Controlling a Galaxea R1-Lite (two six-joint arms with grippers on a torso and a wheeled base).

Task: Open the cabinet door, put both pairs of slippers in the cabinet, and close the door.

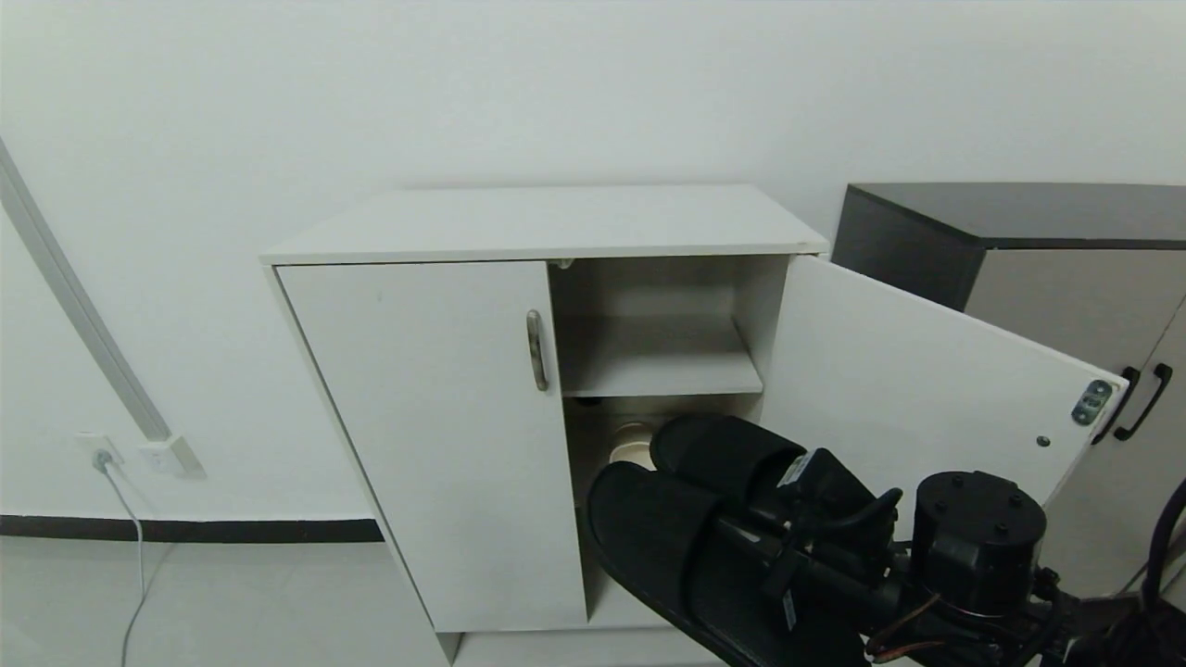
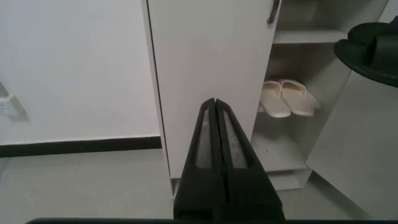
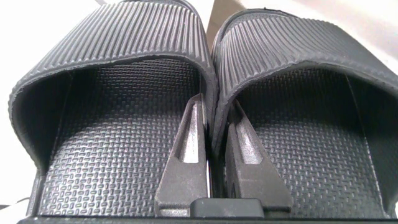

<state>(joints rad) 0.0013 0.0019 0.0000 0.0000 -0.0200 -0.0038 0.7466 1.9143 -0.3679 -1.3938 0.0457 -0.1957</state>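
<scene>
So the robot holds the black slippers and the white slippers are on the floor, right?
Not quite. The right gripper does hold the black slippers, but the white slippers are not on the floor: they sit on a shelf inside the cabinet, as the left wrist view shows.

A: Background, head view. White wall point(image 1: 593, 83); grey trunking point(image 1: 79, 306) runs down it at a slant to a wall box point(image 1: 171, 456).
B: Anything plugged in?
A: One plug, in the socket point(image 1: 97, 451) just left of that box. Its grey cable point(image 1: 141, 556) hangs to the floor point(image 1: 232, 602). Black skirting strip point(image 1: 185, 530) along the wall's foot.
B: Right side?
A: Grey unit point(image 1: 1066, 306), dark top, two black handles point(image 1: 1144, 400).
</scene>
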